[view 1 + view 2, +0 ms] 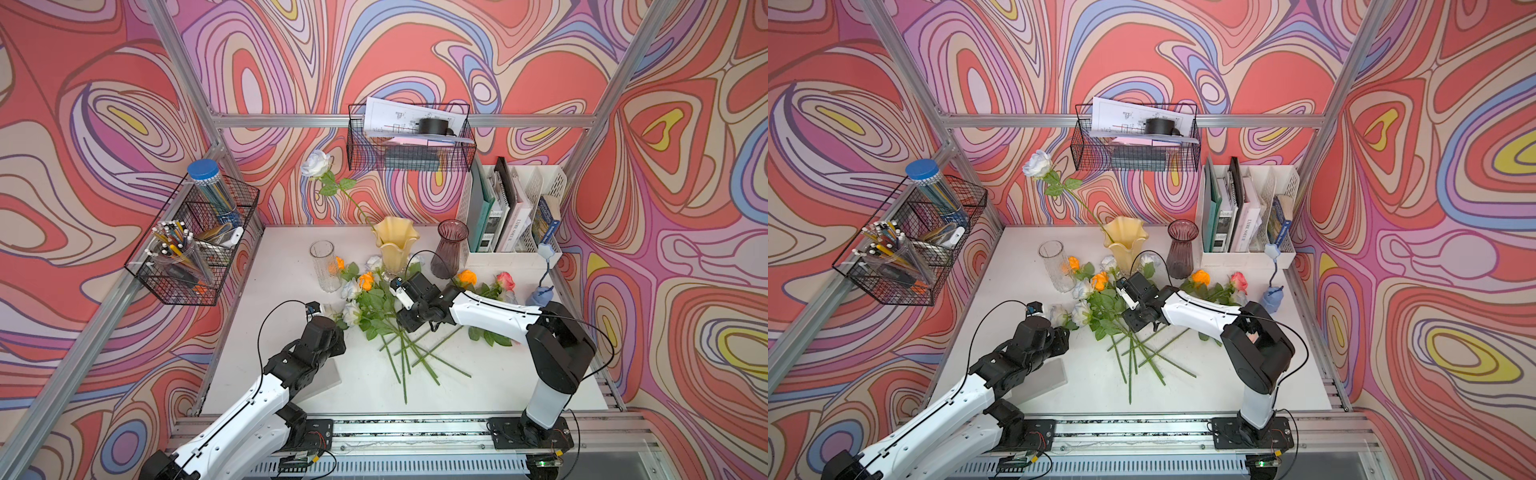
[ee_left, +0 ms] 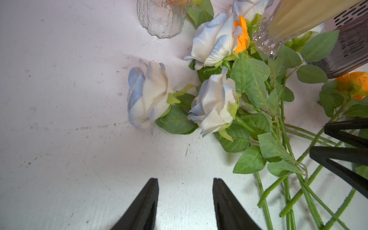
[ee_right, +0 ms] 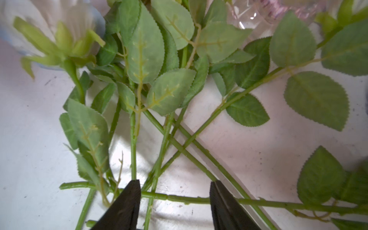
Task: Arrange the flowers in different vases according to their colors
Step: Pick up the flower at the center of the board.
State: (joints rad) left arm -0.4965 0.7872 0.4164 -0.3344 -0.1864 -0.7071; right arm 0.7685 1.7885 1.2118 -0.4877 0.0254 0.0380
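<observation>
A white-blue rose [image 1: 316, 163] leaned in the creamy yellow vase [image 1: 395, 249]; the clear glass vase [image 1: 323, 268] and purple vase [image 1: 449, 249] flanked it (both upright), loose roses [image 1: 374, 301] lay tangled in front.

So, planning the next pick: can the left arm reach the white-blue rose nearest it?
Probably yes: the white-blue rose lies on bare table just ahead of the open left jaws, nothing between.

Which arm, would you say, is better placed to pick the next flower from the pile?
Probably right: the right end effector, open, straddles the piled stems; the left end effector hangs above bare table.
</observation>
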